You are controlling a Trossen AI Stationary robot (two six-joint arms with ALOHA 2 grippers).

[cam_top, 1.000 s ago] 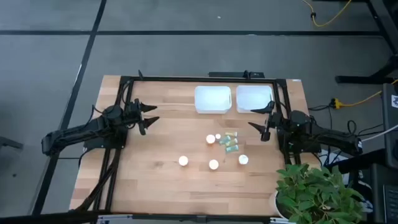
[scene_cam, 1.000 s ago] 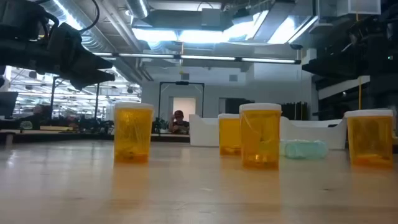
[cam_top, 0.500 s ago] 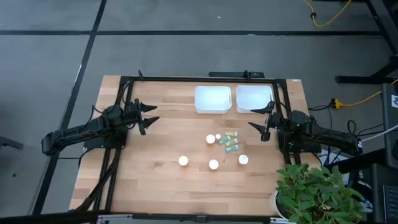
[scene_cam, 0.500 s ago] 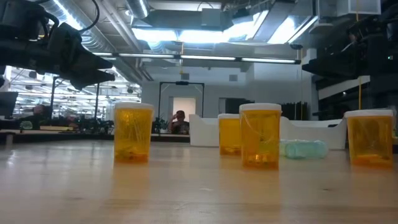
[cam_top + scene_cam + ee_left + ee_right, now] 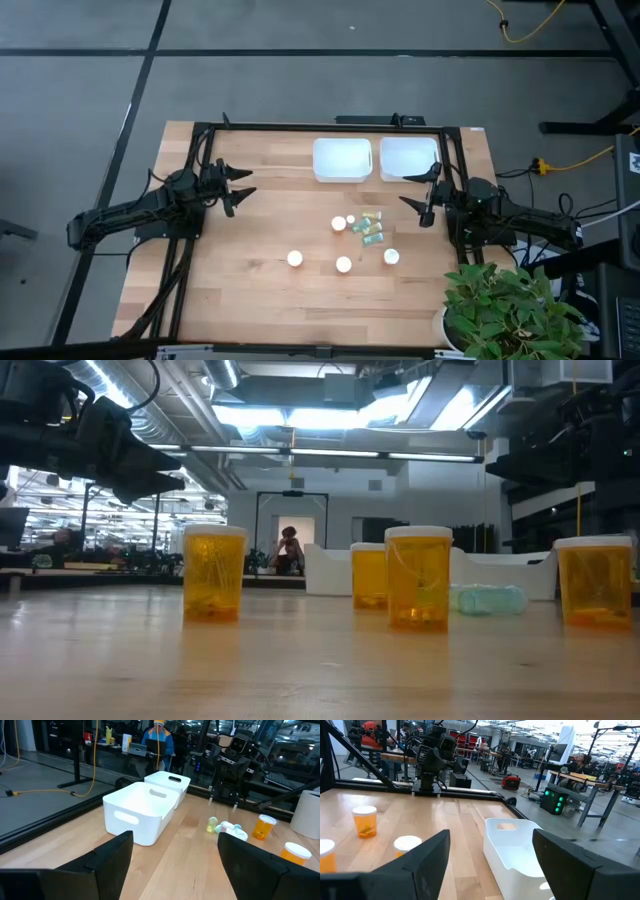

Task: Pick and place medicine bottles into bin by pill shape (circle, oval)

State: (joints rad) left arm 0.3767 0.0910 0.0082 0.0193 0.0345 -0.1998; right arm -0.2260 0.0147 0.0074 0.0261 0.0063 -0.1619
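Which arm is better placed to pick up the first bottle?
Probably the right: the right gripper, open, hovers close beside the bottle cluster, while the left gripper, also open, waits farther off across the table.

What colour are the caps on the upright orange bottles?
White. The round white caps show best in the high view, seen from above.

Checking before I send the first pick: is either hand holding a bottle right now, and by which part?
Nothing is held. The left hand and right hand are both open above the wooden table, apart from the orange white-capped bottles.
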